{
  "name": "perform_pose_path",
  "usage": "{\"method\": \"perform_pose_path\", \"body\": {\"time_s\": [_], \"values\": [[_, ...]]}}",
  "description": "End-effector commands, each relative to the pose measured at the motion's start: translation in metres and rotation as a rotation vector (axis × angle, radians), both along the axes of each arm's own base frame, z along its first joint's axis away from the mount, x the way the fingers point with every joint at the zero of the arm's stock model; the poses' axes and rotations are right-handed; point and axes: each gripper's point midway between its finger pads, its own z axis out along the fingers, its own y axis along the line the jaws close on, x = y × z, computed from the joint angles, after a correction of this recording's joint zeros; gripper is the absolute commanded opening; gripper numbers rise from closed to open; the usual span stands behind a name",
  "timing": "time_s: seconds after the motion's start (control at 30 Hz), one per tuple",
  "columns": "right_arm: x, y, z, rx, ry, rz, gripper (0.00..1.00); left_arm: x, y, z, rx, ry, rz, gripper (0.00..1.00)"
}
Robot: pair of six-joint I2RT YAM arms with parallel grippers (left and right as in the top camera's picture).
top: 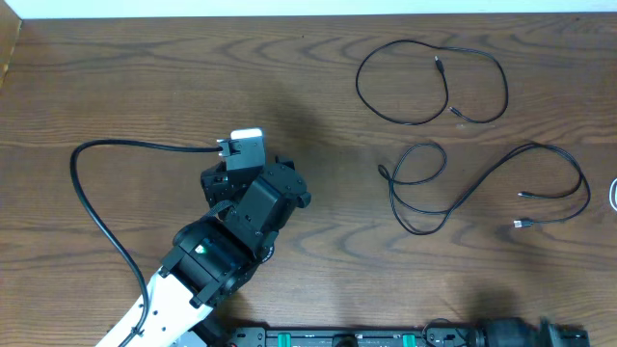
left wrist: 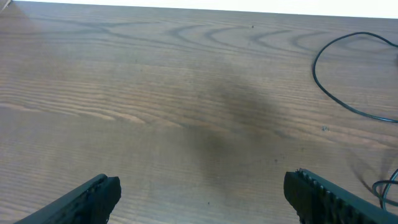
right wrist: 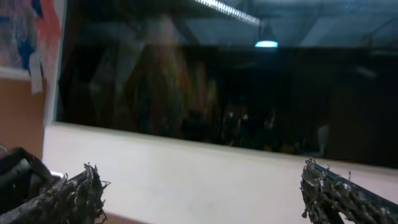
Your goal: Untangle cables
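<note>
Two black cables lie apart on the right half of the wooden table point(top: 145, 77). One cable point(top: 359, 85) forms a loose loop at the far side. The other cable point(top: 424, 144) runs from a small loop out to the right. A bit of white cable point(top: 613, 196) shows at the right edge. The left arm point(top: 255, 207) stands left of them. My left gripper point(left wrist: 202, 186) is open over bare wood, with the looped cable point(left wrist: 314, 71) ahead to its right. My right gripper point(right wrist: 202, 186) is open and empty, facing a wall and a dark window.
A thick black wire point(top: 82, 193) from the left arm curves across the table's left side. The right gripper shows at the near edge, beside a black rail point(top: 337, 337).
</note>
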Motion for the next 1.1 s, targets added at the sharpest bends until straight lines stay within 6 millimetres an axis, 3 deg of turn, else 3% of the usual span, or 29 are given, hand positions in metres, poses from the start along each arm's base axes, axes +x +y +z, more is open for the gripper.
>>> {"method": "perform_pose_path", "body": {"time_s": [0.0,0.13,0.43,0.67,0.83,1.07], "values": [[-0.017,-0.005,0.004,0.024,-0.042,-0.011,0.99,0.002,0.003,0.004,0.001,-0.014,0.022,0.90],[-0.028,-0.006,0.008,0.026,-0.071,0.006,0.99,0.002,0.003,0.004,0.001,-0.014,0.022,0.90],[-0.057,-0.008,0.038,0.033,-0.211,0.006,0.99,0.002,0.003,0.004,0.001,-0.014,0.022,0.90],[-0.067,-0.008,0.051,-0.147,-0.347,-0.129,0.99,0.002,0.003,0.004,0.000,-0.014,0.022,0.90],[-0.057,-0.008,0.048,-0.244,-0.366,-0.197,0.99,0.002,0.003,0.004,0.001,-0.014,0.022,0.91],[-0.010,-0.004,0.013,-0.243,-0.212,-0.160,0.99,0.002,0.003,0.004,0.001,-0.014,0.022,0.90]]}}
